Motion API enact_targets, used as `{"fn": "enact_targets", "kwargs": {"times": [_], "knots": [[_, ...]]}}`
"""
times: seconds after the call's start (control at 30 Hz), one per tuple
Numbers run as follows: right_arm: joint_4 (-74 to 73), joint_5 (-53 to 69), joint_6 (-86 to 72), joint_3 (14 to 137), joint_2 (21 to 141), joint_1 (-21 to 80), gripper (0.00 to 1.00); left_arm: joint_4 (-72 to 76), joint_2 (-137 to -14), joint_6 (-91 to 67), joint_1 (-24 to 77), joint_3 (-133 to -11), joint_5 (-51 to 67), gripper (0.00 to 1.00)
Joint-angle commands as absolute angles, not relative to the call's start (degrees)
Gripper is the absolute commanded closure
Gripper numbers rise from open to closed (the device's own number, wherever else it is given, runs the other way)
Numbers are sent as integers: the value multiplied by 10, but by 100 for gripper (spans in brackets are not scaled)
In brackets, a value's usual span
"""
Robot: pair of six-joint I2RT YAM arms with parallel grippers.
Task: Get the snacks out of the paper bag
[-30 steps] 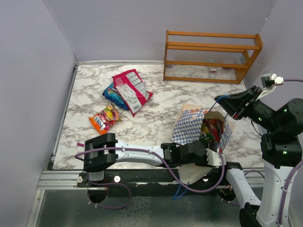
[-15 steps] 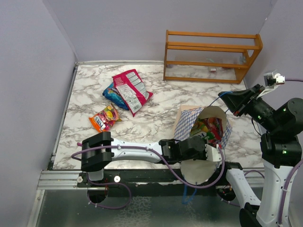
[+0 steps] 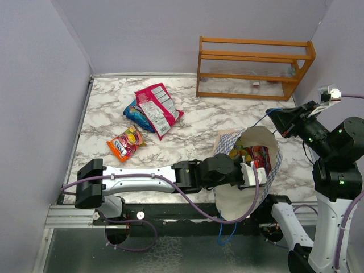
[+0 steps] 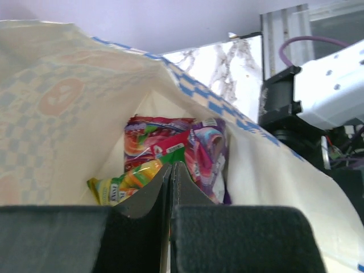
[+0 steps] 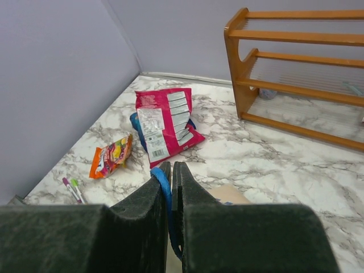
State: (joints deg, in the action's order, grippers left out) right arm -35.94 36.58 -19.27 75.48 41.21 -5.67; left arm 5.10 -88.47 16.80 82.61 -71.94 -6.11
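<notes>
The paper bag (image 3: 227, 144) lies tilted at the table's near right, its mouth open. Snacks (image 3: 257, 154) show inside it. My left gripper (image 3: 253, 169) reaches into the mouth. In the left wrist view the left gripper (image 4: 172, 165) is shut, its tips against a red and green packet (image 4: 162, 145), with a yellow-green one (image 4: 116, 186) and a purple one (image 4: 207, 162) beside it. I cannot see anything held between the jaws. My right gripper (image 3: 273, 116) is shut on the bag's blue cord handle (image 5: 165, 190) and holds it up.
A red-pink packet (image 3: 157, 109), a blue chip bag (image 3: 133, 113) and an orange packet (image 3: 126, 141) lie on the marble at the left. Pink and green pens (image 5: 74, 189) lie near the front left. An orange wooden rack (image 3: 253, 67) stands at the back right.
My left arm has shifted to the left and pushed its gripper deeper into the bag. The bag's mouth has opened wider and tipped. The right gripper has kept hold of the handle.
</notes>
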Motion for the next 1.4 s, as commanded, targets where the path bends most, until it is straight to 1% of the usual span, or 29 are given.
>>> {"fn": "enact_targets", "kwargs": {"times": [0.0,0.07,0.13,0.27,0.3,0.37,0.4,0.5,0.7,0.9,1.0,1.1,1.23,1.37], "knots": [[-306,387,-201,762,413,-55,93,28,-896,191,827,-749,39,97],[-312,390,-197,770,415,-55,93,12,-901,238,827,-755,72,92],[-317,388,-193,777,417,-55,93,-8,-910,287,827,-762,88,82],[-318,388,-194,780,416,-55,93,-48,-943,352,827,-773,98,67],[-317,389,-196,780,417,-55,93,-51,-950,361,827,-773,98,63],[-315,392,-197,779,417,-55,93,-54,-966,374,827,-773,98,47],[-314,394,-198,779,418,-55,93,-54,-968,375,827,-785,100,43],[-311,398,-201,782,421,-55,93,-46,-1005,381,827,-792,93,41],[-312,401,-205,795,423,-55,93,-49,-1077,379,824,-836,24,40],[-324,398,-200,811,424,-55,93,-37,-1109,363,812,-831,7,40],[-325,399,-201,810,421,-55,93,-23,-1111,355,808,-824,1,46],[-324,399,-203,806,419,-55,93,-7,-1109,350,804,-815,-8,58],[-324,395,-203,807,417,-55,93,-14,-1106,348,796,-819,-12,81],[-327,383,-197,805,418,-55,93,-24,-1089,349,795,-819,-21,96]]}}
